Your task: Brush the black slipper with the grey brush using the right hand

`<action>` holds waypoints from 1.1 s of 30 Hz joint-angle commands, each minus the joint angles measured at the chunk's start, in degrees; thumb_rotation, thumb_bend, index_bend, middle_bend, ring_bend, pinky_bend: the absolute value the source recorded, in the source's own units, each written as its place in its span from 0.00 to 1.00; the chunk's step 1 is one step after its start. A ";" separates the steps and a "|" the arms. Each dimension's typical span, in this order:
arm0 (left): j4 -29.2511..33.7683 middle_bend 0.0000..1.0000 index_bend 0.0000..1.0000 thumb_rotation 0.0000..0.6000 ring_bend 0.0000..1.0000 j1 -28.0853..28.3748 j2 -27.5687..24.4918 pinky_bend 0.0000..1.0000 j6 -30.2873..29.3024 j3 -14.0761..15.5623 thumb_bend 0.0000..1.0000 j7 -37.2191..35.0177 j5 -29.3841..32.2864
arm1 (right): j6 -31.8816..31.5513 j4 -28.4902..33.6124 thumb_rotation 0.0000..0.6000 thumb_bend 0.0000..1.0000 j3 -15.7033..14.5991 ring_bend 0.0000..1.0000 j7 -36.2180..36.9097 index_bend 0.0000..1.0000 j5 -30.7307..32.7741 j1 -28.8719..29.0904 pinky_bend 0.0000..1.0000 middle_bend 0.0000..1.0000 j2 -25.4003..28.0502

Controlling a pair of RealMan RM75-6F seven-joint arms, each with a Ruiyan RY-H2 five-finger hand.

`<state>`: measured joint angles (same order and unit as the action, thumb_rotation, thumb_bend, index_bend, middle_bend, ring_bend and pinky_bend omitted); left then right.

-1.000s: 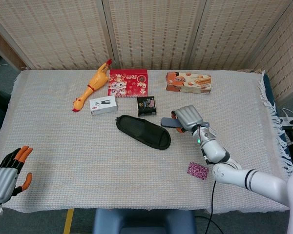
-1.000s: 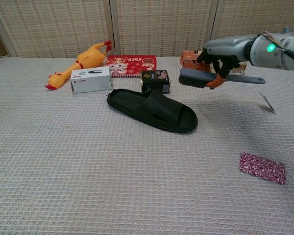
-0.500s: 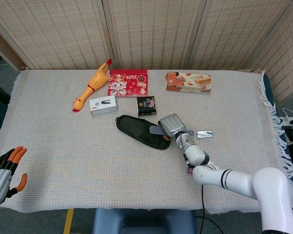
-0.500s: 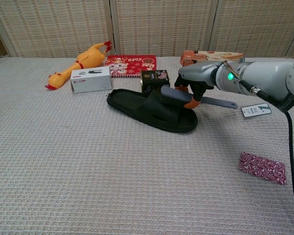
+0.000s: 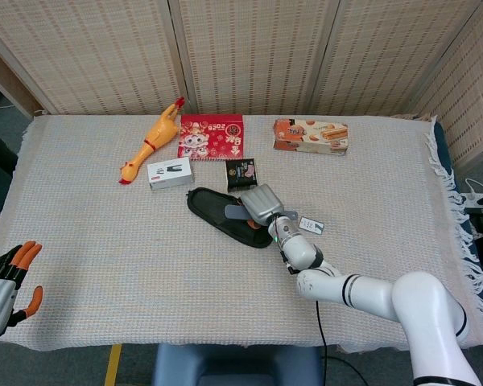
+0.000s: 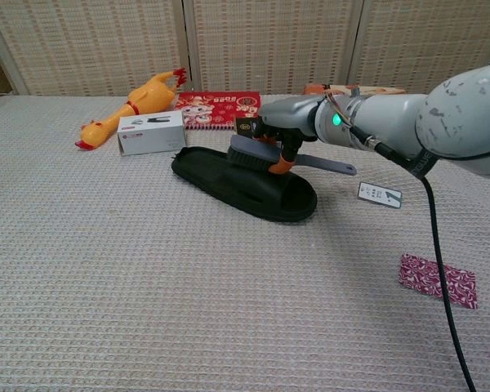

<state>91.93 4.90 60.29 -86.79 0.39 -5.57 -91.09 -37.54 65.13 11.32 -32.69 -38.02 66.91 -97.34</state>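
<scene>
The black slipper [image 6: 229, 181] [image 5: 213, 211] lies flat near the table's middle, toe end towards the right. My right hand [image 6: 279, 135] [image 5: 260, 202] grips the grey brush [image 6: 257, 155] [image 5: 235, 212] and holds its bristles down on the slipper's strap. The brush handle sticks out to the right in the chest view. My left hand [image 5: 2, 281] hangs off the near left corner of the table, fingers apart and holding nothing.
Behind the slipper lie a yellow rubber chicken [image 6: 131, 106], a white box [image 6: 151, 132], a red booklet [image 6: 219, 109], a small black packet [image 5: 241, 174] and a snack box [image 5: 311, 135]. A small tag [image 6: 380, 194] lies by the end of the brush handle; a patterned pouch [image 6: 438, 280] lies near right.
My right hand carried the brush left and down from beside the slipper onto its strap, then further left along it. The slipper shifted slightly left. The left hand barely moved.
</scene>
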 commanded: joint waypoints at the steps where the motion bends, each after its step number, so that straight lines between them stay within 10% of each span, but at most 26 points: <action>1: 0.02 0.00 0.00 0.96 0.00 -0.04 0.01 0.12 -0.08 -0.07 0.54 0.01 0.09 | -1.09 0.32 1.00 0.43 -1.01 0.54 -0.97 0.77 -0.05 -0.13 0.85 0.55 0.40; 33: 0.61 0.00 0.00 1.00 0.00 -0.02 0.10 0.12 0.47 -0.07 0.54 1.20 0.23 | -5.79 3.05 1.00 0.43 -4.88 0.54 -10.99 0.76 9.91 2.70 0.85 0.55 0.59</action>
<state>92.52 4.89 60.38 -86.29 0.31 -4.39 -90.84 -42.75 67.63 7.08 -42.95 -28.88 69.78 -97.12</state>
